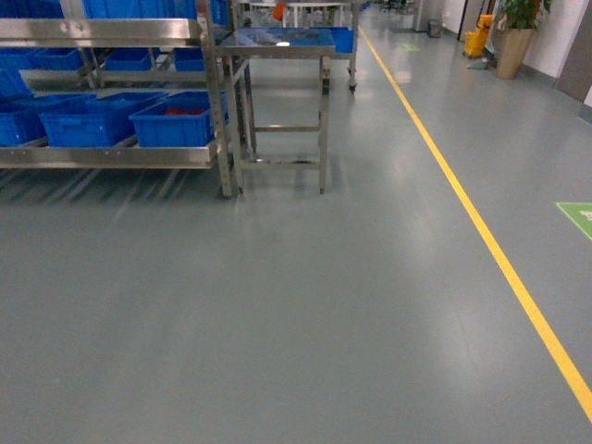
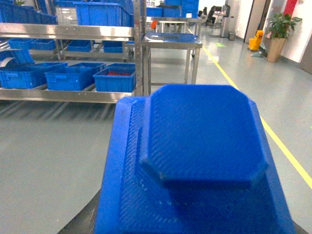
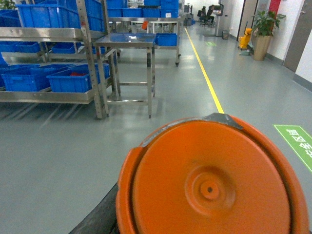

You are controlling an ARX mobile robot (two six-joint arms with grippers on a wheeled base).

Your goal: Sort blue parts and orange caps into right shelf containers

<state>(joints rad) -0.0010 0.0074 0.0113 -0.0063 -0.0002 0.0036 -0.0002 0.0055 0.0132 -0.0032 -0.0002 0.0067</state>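
Note:
A large blue part [image 2: 200, 146] fills the left wrist view close to the camera, held up above the floor. It hides my left gripper's jaws, which are shut on it. An orange cap [image 3: 214, 180], round with a small centre boss, fills the right wrist view in the same way. My right gripper is shut on it and hidden behind it. Neither arm shows in the head view. The containers, bright-blue crates [image 1: 176, 120], stand on the lower level of a steel shelf [image 1: 111, 155] at the far left. One crate [image 2: 114, 79] has something red inside.
A steel table [image 1: 277, 44] stands just right of the shelf's corner post. A yellow floor line [image 1: 481, 227] runs diagonally on the right, with a green floor mark [image 1: 578, 217] beyond it. A potted plant [image 1: 516, 37] and a yellow mop bucket [image 1: 479, 39] stand far back.

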